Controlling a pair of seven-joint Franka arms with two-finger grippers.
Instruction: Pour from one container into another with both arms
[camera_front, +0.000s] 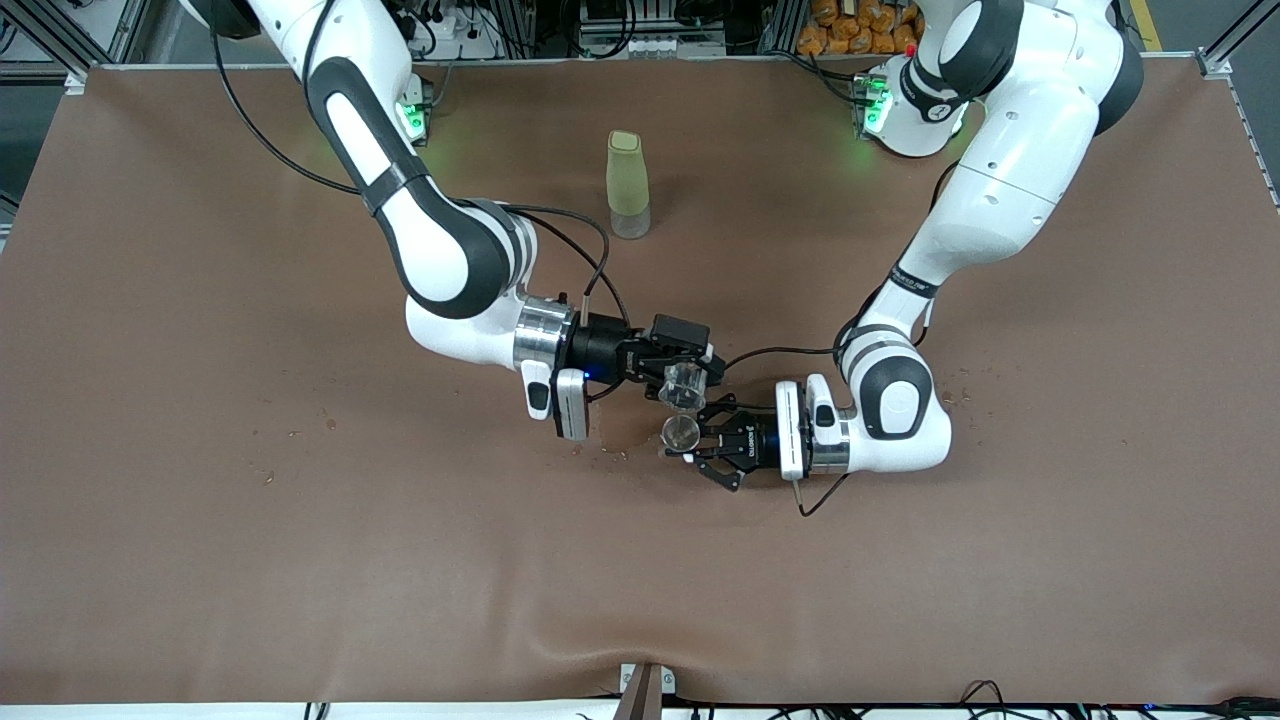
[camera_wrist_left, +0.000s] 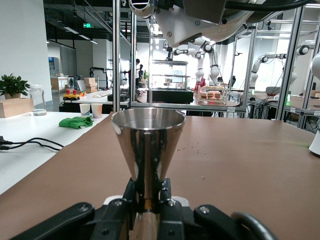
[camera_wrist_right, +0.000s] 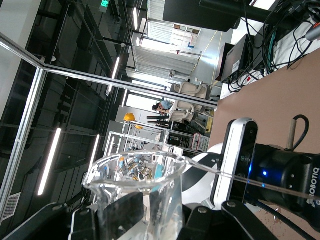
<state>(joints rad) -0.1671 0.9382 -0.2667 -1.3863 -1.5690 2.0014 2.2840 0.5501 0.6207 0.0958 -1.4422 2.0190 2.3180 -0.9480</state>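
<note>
Your brown counter (camera_front: 200, 550): one green bottle (camera_front: 627, 185), one clear cup (camera_front: 683, 384) clamped in right claw (camera_front: 690, 372), one jigger (camera_front: 681, 434) clamped in left claw (camera_front: 700, 440).

I see both arms reaching in to the middle of the worktop, forearms low and wrists turned sideways so the two grippers face each other. My right gripper (camera_front: 683, 378) comes in from the right arm's end, rolled over, fingers clamped on the clear cup (camera_front: 684, 384). My left gripper (camera_front: 690, 442) sits just below it, level, fingers closed on the jigger (camera_front: 680, 433) at its waist, rim up.
</note>
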